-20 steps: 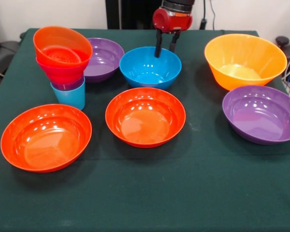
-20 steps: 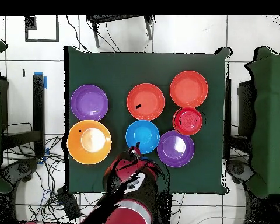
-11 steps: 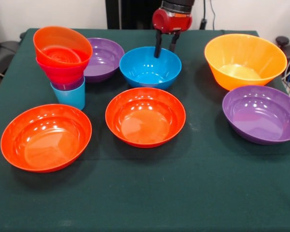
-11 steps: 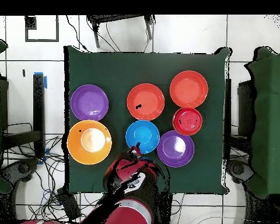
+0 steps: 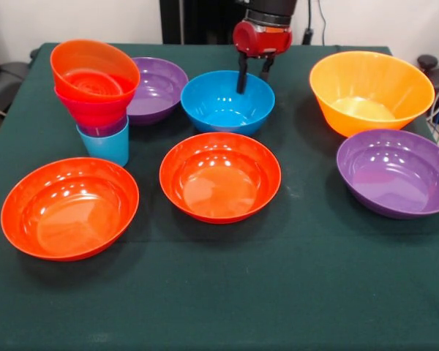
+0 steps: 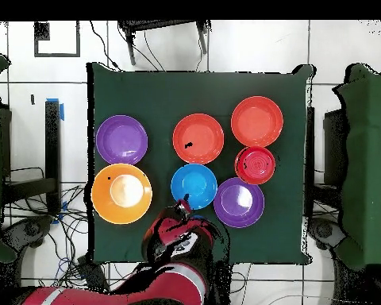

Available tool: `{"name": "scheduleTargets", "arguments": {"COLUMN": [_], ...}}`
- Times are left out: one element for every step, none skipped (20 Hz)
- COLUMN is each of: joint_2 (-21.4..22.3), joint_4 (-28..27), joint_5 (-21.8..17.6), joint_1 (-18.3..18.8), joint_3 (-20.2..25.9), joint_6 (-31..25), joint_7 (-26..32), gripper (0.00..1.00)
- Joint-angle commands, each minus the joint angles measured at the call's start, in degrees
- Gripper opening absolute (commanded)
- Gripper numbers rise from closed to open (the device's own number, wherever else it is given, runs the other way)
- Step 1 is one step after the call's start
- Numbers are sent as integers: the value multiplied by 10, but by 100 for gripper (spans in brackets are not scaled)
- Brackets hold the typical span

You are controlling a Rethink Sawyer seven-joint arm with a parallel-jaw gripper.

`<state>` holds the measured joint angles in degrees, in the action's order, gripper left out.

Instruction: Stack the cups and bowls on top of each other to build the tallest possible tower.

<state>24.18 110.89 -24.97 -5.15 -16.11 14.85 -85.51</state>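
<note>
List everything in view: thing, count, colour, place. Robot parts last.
tower: one; light blue cup lowest, purple, pink, orange on top; front view's left.
wide purple bowls: two; one behind the tower, one at right.
blue bowl: one; middle back.
orange-red bowls: two; centre, front left.
yellow-orange bowl: one; back right.
table: dark green cloth.
gripper: red and black, open, straddling the blue bowl's far rim.

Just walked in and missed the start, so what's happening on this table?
A robot arm is stacking cups and bowls. Its gripper hangs open over the far rim of the blue bowl, holding nothing. A short tower already stands on a light blue cup. Two orange-red bowls, two purple bowls and a big yellow-orange bowl sit loose.
</note>
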Motion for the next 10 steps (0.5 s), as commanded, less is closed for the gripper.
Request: {"name": "scheduleTargets", "arguments": {"joint_2": [-32, -33, -34, -34, -34, -34, -33, -32, -34, -35], "joint_4": [-18, -17, -15, -15, -14, -14, -13, -13, -10, -9], "joint_5": [36, 38, 39, 41, 42, 44, 45, 44, 42, 40], "joint_1": [8, 8, 9, 8, 8, 7, 5, 6, 5, 5], "joint_3": [55, 55, 55, 54, 53, 52, 51, 51, 48, 47], "joint_6": [25, 24, 26, 28, 30, 32, 28, 25, 31, 32], "joint_7": [-120, -122, -125, -126, -128, -129, -130, -131, -133, -134], "gripper": [100, 100, 0, 0, 0, 0, 0, 0, 0, 0]}}
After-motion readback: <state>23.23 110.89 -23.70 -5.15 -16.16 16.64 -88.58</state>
